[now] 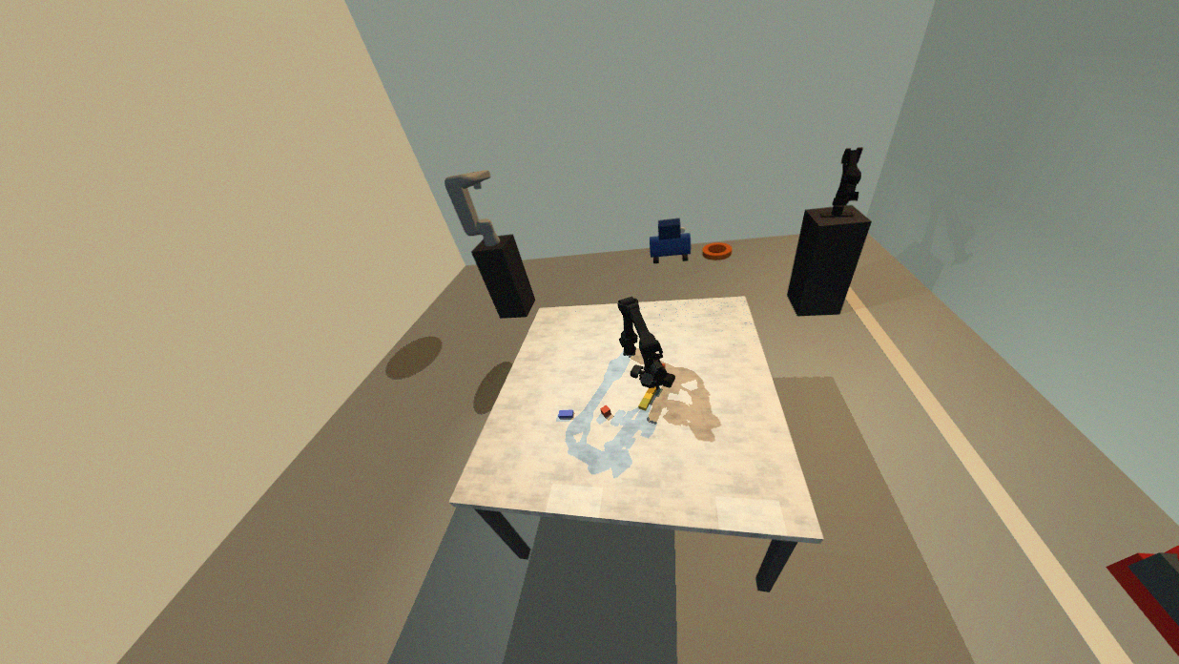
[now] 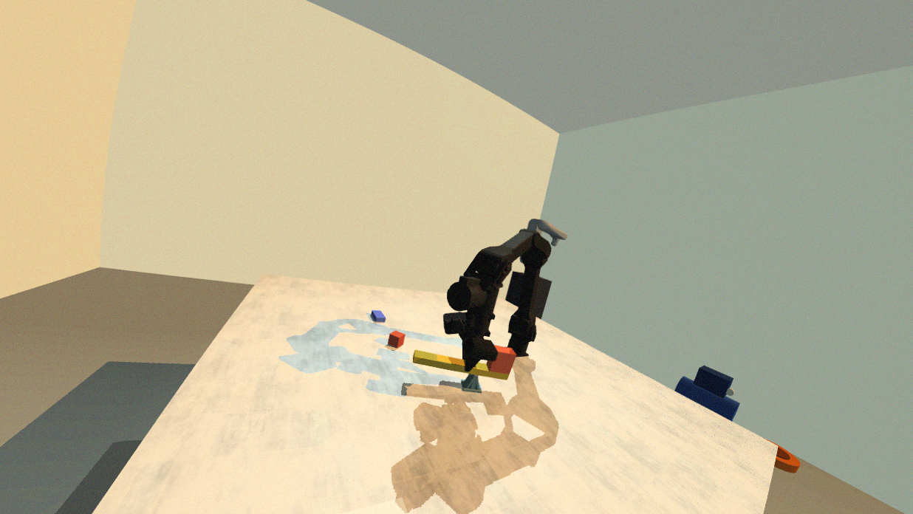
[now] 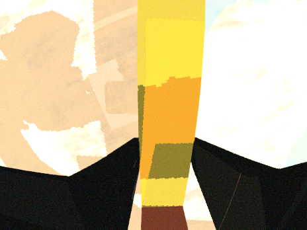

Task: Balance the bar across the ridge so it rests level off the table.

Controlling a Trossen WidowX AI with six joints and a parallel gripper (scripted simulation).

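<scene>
The yellow bar [image 1: 647,399] [image 2: 440,362] [image 3: 173,45] has an orange-red block on one end. My gripper [image 1: 651,381] [image 2: 476,365] [image 3: 164,143] is shut on the bar near the block end. It holds the bar about level, across the small teal ridge [image 2: 471,382] and clear of the table [image 1: 701,494] [image 2: 255,447]. The bar's underside seems to meet the ridge top, but I cannot tell if they touch. In the wrist view the bar runs straight away from me between the black fingers.
A small red cube [image 1: 605,409] [image 2: 397,339] and a flat blue block [image 1: 566,414] [image 2: 378,315] lie on the table to the left of the bar. Dark pedestals, a blue seat and an orange ring stand on the floor behind.
</scene>
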